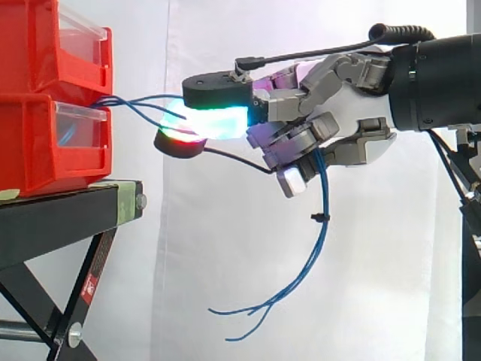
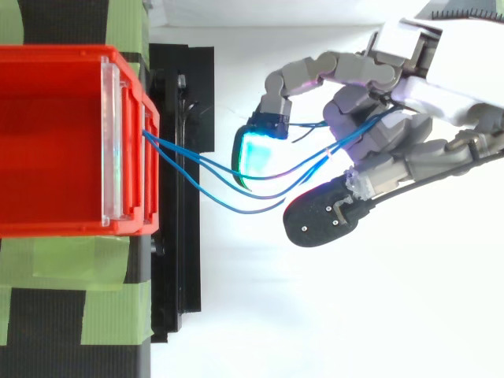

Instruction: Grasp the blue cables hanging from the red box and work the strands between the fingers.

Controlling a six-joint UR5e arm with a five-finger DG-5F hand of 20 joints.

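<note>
Reaching in level from the right, the robot hand is closed on the cables. Its fingers are curled round the blue strands, which run in among them on the box side and drop out underneath. From where I stand, that looks like the point of the pose. One long finger and the thumb stretch toward the boxes, their glowing pads set one above the other with strands passing close by, while the curled fingers behind do the trapping.

The cables leave the front of the red stack at the seam between the upper box and the lower box. Which of the two feeds them I cannot tell. They cross the open gap to the robot hand in a slack fan, not pulled tight, and one end stops loose near the pads. Below the robot hand the rest hang free in a long curve with a small black tie on them. Their ends splay out well under the top of the stand.

I'd judge the grasp made and the working of the strands to be the step in hand. The slack matters, because it leaves room to roll the strands between the fingers without dragging on the boxes. If the arm pulled back too far, the fan would go taut and could tug the stack. Strands this thin could also slip out from between the pads.
</note>
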